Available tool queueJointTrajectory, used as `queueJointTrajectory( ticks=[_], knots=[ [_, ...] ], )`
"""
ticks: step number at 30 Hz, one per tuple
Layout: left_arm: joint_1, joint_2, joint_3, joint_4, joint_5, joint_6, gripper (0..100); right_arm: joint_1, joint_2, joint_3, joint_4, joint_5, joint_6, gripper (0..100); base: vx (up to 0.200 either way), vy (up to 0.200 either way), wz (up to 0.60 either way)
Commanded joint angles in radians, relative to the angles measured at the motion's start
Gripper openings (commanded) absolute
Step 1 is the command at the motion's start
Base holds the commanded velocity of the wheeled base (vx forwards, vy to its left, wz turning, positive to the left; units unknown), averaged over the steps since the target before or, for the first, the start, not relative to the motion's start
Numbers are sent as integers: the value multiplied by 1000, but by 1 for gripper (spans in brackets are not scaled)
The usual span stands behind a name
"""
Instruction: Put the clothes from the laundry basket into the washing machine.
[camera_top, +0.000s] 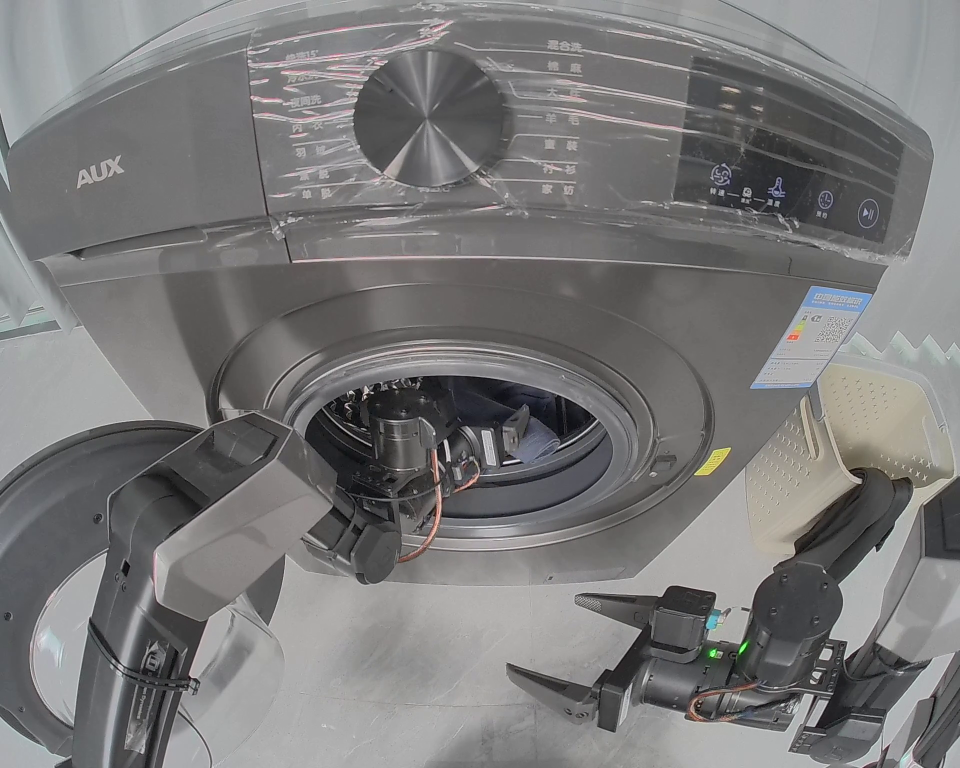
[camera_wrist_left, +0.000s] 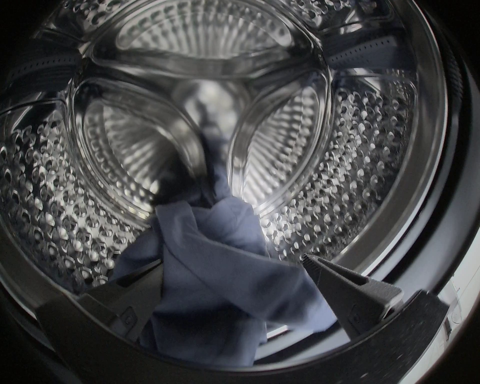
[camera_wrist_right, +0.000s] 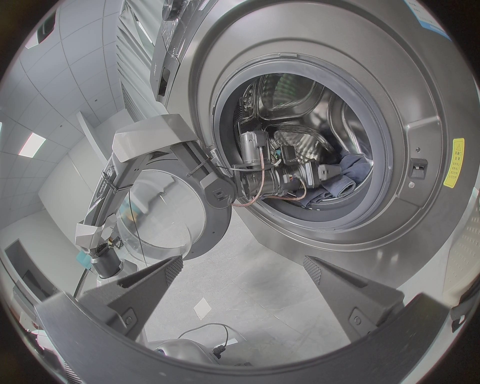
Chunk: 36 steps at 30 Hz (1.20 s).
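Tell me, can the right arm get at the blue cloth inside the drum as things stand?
Probably not directly. The door stands open, but the left arm passes through the opening and the left gripper sits at the blue cloth. The right gripper is open, low outside the machine.

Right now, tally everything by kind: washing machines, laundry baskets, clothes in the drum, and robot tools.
washing machine: 1
laundry basket: 1
blue cloth bundle in the drum: 1
tools: 2, left tool and right tool
Total: 5

Clothes inside the washing machine, laundry basket to its right
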Motion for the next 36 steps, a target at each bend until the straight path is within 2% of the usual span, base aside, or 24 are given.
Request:
queueJointTrajectory(
  ticks=[1, 10, 11, 15, 18, 21, 25, 29, 34, 36],
  knots=[
    [-11, -17, 60, 7, -10, 1, 100, 1, 1, 0, -1, 0, 0, 100, 0, 0, 0],
    [-15, 29, 43, 20, -10, 9, 100, 3, 1, -2, -1, 0, 1, 100, 0, 0, 0],
    [-15, 35, 42, 22, -13, 10, 0, 3, 1, -2, -1, 0, 1, 100, 0, 0, 0],
    [-15, 44, 33, 33, -29, 10, 0, 3, 1, -3, -1, 0, 0, 100, 0, 0, 0],
    [-15, 53, -41, 40, -27, 1, 0, 3, 1, -3, -1, 0, 1, 100, 0, 0, 0],
    [-6, 75, -139, 50, -6, 0, 0, 3, 1, -3, -1, 0, 1, 100, 0, 0, 0],
    [25, 116, -300, 62, 60, 0, 0, 3, 1, -5, -1, 0, 0, 100, 0, 0, 0],
    [45, 159, -426, 89, 94, -2, 0, 3, 1, -3, -1, 0, 0, 100, 0, 0, 0],
    [51, 205, -533, 96, 110, -6, 0, 3, 1, -3, -1, 0, 1, 100, 0, 0, 0],
    [52, 231, -581, 105, 136, -6, 0, 3, 3, -3, -1, 0, 1, 100, 0, 0, 0]
  ],
)
